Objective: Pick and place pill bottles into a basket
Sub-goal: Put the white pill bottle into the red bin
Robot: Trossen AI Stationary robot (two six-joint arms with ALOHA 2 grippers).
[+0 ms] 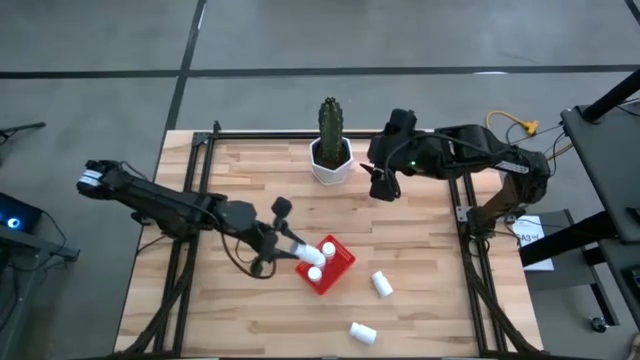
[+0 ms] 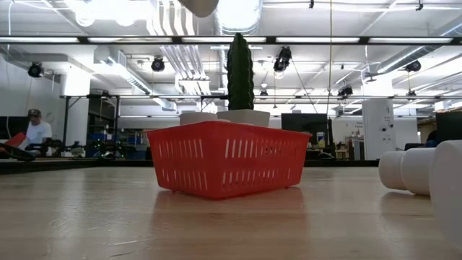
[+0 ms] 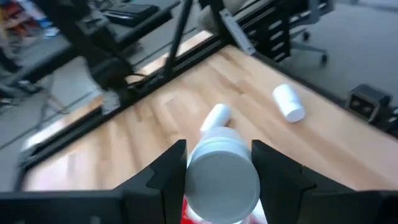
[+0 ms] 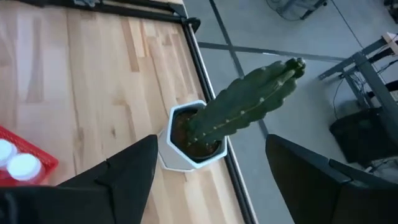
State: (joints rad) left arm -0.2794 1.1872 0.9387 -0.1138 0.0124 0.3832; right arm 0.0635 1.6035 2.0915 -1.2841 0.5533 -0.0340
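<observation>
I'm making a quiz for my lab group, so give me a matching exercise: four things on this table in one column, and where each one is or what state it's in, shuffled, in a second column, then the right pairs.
Things:
1. left end effector
2. right end effector
3. cactus pot
4. loose bottle

Places or states:
A. lying on the table, outside the basket
B. standing at the table's far edge
C. shut on a pill bottle at the basket
D. open, near the cactus

Pairs: 1-C, 2-D, 3-B, 4-A

No readable text, labels, brands or numbers on anything on the table
</observation>
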